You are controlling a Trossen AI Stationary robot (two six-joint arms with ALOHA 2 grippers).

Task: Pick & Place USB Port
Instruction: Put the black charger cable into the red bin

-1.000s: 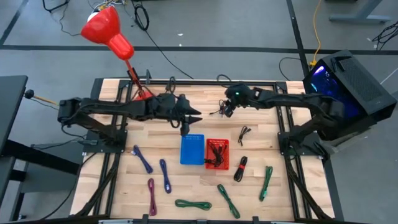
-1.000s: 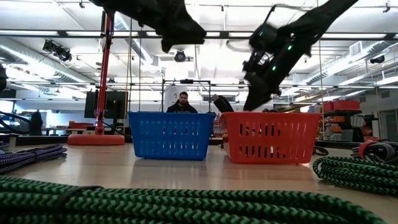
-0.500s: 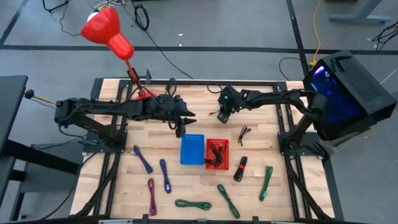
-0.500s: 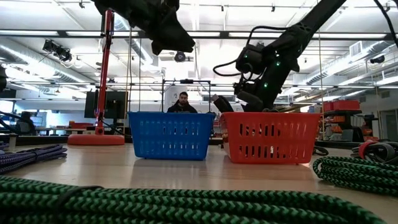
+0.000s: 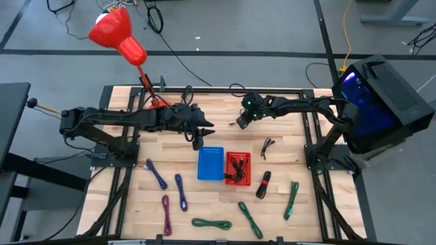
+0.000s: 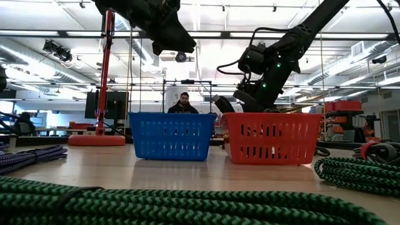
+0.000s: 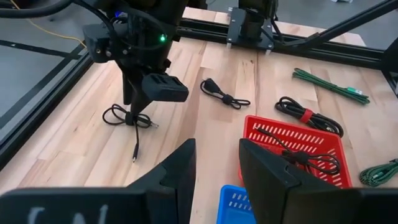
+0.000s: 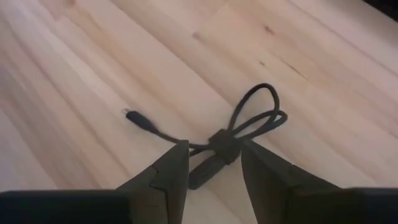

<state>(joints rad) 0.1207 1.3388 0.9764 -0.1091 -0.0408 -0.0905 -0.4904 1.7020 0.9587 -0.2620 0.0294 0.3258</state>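
My right tool (image 8: 213,163) is down over a small black cable (image 8: 233,140) lying on the worktop (image 8: 93,56) behind the red basket (image 5: 238,167). Its fingers (image 8: 168,177) stand apart, one on each side of the cable's tied middle, and I cannot tell whether they touch it. The cable's loose plug end trails off across the wood. In the left wrist view the right tool (image 7: 132,106) sits right above that same cable (image 7: 127,118).

My left tool (image 7: 216,163) hangs in the air behind the blue basket (image 5: 210,162), fingers (image 7: 180,171) narrowly parted and holding nothing.

The two baskets stand side by side, nearly touching. The red one already has black cables (image 7: 292,152) in it. Another black cable (image 5: 267,145) lies to the right of the red basket.
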